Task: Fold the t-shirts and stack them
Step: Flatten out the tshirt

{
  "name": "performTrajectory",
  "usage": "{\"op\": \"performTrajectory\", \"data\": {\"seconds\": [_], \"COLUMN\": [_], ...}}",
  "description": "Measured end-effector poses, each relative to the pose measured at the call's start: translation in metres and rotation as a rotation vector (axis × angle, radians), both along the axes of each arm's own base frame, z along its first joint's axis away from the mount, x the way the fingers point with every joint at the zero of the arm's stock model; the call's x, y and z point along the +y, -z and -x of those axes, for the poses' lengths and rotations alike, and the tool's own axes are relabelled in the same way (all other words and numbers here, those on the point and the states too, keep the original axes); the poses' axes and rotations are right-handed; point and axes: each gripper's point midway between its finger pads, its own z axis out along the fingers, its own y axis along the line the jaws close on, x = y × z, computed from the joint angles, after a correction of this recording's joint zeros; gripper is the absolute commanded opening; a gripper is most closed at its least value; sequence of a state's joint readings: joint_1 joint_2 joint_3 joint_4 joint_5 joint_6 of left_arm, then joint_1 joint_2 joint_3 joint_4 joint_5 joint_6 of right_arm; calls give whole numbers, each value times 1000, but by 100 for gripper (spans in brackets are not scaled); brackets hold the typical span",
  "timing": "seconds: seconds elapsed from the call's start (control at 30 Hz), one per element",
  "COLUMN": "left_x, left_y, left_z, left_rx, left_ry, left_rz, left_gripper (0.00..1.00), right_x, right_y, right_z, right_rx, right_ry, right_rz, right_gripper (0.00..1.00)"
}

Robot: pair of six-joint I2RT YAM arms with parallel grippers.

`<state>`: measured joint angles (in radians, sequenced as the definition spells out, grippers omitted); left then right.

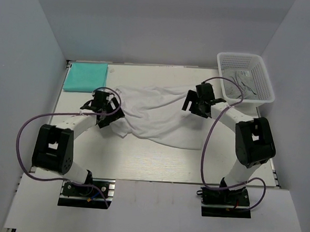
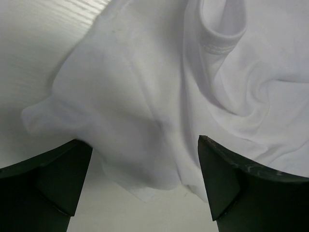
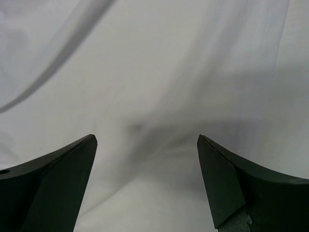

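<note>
My left tool point(image 1: 105, 110) and right tool point(image 1: 195, 102) hung open over the white t-shirt point(image 1: 155, 116) crumpled mid worktop point(image 1: 157, 163), teal t-shirt point(image 1: 85, 76) folded in the far-left corner, so pinching bunched layers could've botched the fold.

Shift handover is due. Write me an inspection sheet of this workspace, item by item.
Surface: white table, slatted look.
Job's things: white t-shirt crumpled mid-table; teal t-shirt folded flat at the far left corner.
Clutter: white mesh basket at the far right corner, contents unclear.
Grippers: left gripper and right gripper both open, over the white t-shirt.
Cables: purple cables looping beside each arm.
Surroundings: plain grey walls on three sides.
</note>
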<state>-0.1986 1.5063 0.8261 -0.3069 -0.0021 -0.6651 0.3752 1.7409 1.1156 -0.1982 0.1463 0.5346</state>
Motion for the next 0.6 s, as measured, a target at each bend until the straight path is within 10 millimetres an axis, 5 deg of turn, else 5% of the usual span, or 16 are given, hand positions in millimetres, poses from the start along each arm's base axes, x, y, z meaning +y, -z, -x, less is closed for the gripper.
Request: {"op": "performTrajectory", "data": {"seconds": [0.23,0.43,0.6], "left_x": [29,61,87], "left_y": [-27,14,31], "left_z": [41,90,94], "left_rx": [-30,109,175], "left_ry": [-133,-293,-396], "left_rz": [-60,-151,-256], "left_gripper": [100,100,100], "right_x": [-15,-32,-34], "right_y": [-34,-41,-48], "right_z": [43,79,84], "right_rx": [-51,-52,-58], "right_ry": [-13,-1,-2], "right_rz": [-24,-26,-29], "right_gripper": [90,90,90]}}
